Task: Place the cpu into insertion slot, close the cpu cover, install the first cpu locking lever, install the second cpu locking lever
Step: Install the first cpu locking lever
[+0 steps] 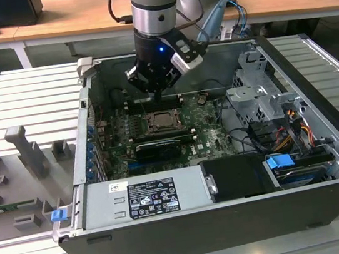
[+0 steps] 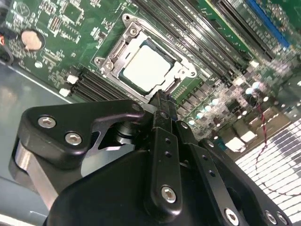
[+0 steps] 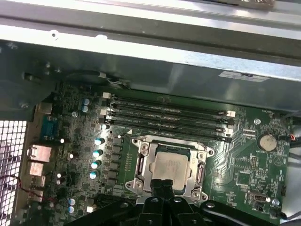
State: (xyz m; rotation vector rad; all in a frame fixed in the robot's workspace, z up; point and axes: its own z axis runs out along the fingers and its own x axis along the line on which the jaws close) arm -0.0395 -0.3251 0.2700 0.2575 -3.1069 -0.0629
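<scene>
exterior view: the arm reaches down into the open computer case (image 1: 192,241), its gripper (image 1: 157,94) just above the green board, at the edge of the insertion slot (image 1: 182,126) farther from the camera. one cpu (image 1: 165,120) lies flat in that one slot, metal top upward (it is square, so it has no long side). one grey power supply (image 1: 144,197) sits along the near wall.

second wrist view: the fingers (image 2: 162,108) are pressed together with nothing between them. the tips are just beside the one cpu cover (image 2: 114,51), which lies down flat, framing the chip. one coin battery (image 2: 30,40) sits well apart.

first wrist view: the cpu fills the cover's cut-out – long black memory slots (image 3: 169,115) run along the cover's opposite edge.
</scene>
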